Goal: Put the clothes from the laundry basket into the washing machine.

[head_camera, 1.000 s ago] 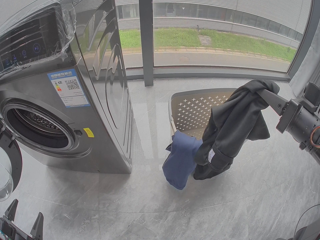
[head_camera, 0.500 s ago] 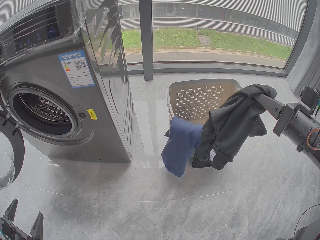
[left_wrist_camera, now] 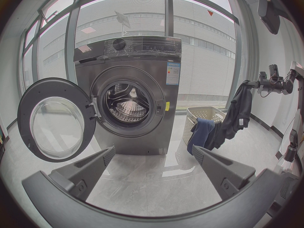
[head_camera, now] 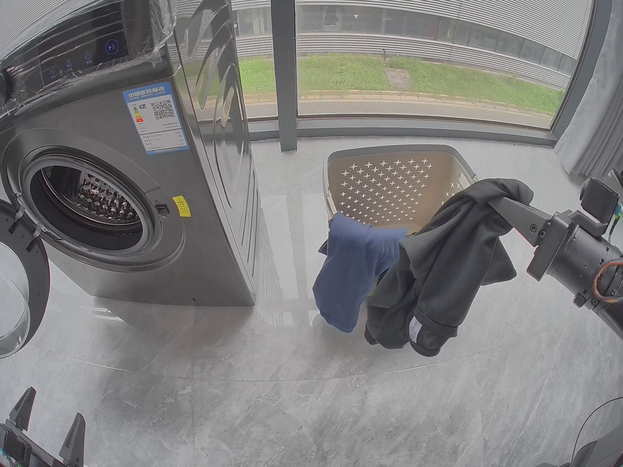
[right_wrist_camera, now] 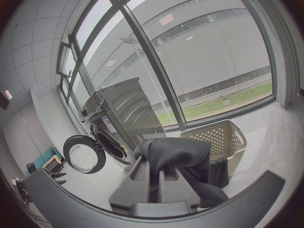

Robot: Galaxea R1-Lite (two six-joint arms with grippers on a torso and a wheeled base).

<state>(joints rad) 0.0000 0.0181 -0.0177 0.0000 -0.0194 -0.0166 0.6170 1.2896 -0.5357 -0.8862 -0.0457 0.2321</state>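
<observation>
Grey floor (head_camera: 292, 390) by a window (head_camera: 422, 47): right gripper (head_camera: 513, 210) clenched on a dark garment (head_camera: 448, 254) hanging just beside the laundry basket (head_camera: 389, 152), well apart from the washing machine (head_camera: 201, 241); left gripper (left_wrist_camera: 152, 151) released. The garment's trailing hem may drag the blue cloth (head_camera: 350, 267) off the rim.

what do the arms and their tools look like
Both are matte dark grey, each with two long wedge-shaped fingers tapering to ribbed tips. The left tool has a screw hole near each finger's base. The right tool sits on a dark cylindrical wrist, with an orange cable looped beside it and a black box above.
</observation>
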